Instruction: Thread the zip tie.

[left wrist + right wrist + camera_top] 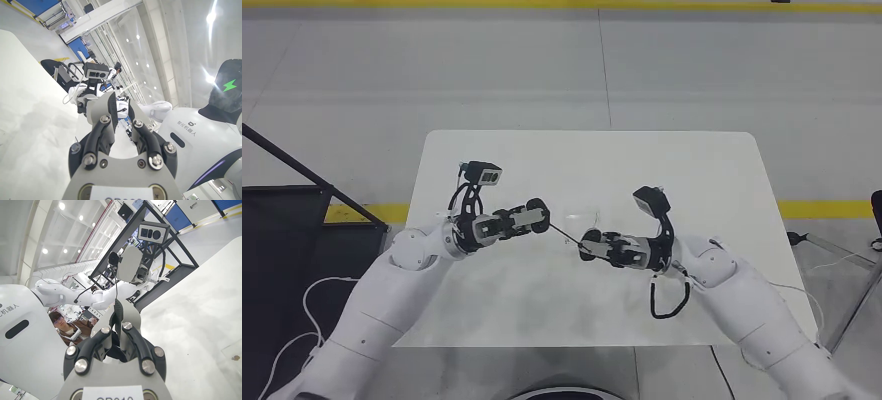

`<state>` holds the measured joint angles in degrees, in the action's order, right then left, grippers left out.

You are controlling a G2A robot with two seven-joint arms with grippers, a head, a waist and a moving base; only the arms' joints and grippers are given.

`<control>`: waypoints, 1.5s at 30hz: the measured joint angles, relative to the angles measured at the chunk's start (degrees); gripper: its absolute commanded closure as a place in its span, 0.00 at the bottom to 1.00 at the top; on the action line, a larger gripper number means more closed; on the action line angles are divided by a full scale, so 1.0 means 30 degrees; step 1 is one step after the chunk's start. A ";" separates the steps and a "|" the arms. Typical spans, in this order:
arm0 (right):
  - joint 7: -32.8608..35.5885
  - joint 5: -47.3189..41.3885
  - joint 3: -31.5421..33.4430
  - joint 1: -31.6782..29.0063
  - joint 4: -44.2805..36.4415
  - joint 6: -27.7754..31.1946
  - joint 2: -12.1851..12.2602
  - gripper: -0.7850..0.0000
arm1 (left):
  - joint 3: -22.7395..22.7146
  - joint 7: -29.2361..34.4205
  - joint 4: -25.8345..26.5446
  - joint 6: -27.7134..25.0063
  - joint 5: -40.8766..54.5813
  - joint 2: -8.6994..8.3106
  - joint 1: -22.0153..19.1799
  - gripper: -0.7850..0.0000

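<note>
The zip tie [565, 232] is a thin dark strip stretched in the air between my two grippers, above the middle of the white table [692, 190]. My left gripper [544, 220] meets its left end; in the left wrist view this gripper [122, 98] shows a narrow gap between its fingers, and the tie itself is hidden there. My right gripper [587, 241] holds the other end. Its fingers [118, 309] are pressed together, and the zip tie [115, 289] rises as a thin black line from their tips toward the left arm.
A small transparent tray [582, 213] lies on the table just behind the grippers, and this tray [231, 351] has a brown speck on it. A black frame [282, 160] stands off the table's left side. Bare tabletop lies all around.
</note>
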<state>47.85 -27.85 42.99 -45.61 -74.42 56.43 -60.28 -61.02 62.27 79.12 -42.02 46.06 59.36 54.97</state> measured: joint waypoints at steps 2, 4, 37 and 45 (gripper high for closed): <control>-0.0044 -0.0041 -0.0068 0.0032 0.0008 0.0046 0.0038 1.00 | -0.0016 0.0015 0.0000 0.0016 -0.0030 0.0023 0.0010 0.79; -0.0093 -0.0061 -0.0121 0.0065 0.0034 0.0095 0.0073 1.00 | -0.0030 0.0035 0.0001 0.0036 -0.0071 0.0044 0.0016 0.81; -0.0521 -0.1769 0.0258 -0.0394 -0.1267 0.0524 0.0546 1.00 | -0.0312 0.0024 0.0017 0.0023 -0.0847 0.0255 0.0113 1.00; -0.0517 -0.3633 0.1048 -0.1356 -0.2866 0.0522 0.1050 1.00 | -0.0348 -0.0183 0.0003 -0.0184 -0.1130 0.0282 0.0150 1.00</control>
<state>46.30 -38.75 46.13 -49.68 -83.02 58.00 -57.12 -62.07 61.72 79.12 -42.57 42.67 60.20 55.42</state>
